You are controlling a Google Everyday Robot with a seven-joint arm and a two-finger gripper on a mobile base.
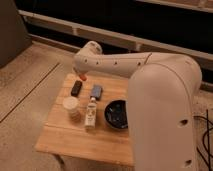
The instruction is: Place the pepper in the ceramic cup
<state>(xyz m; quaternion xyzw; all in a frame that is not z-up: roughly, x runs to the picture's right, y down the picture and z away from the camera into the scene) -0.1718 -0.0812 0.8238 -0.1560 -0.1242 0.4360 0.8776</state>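
Observation:
My gripper [81,75] is at the end of the big white arm, over the back left part of the wooden table [65,142]. It is shut on the small orange-red pepper [84,77], which sticks out below it, above the table. The pale cream ceramic cup [71,107] stands upright near the table's left edge, in front of and slightly left of the gripper, apart from it. The arm hides most of the gripper.
A black flat object [76,88] and a blue object [96,91] lie just below the gripper. A small white bottle [90,112] stands right of the cup. A wide black bowl [116,114] sits further right, partly behind the arm.

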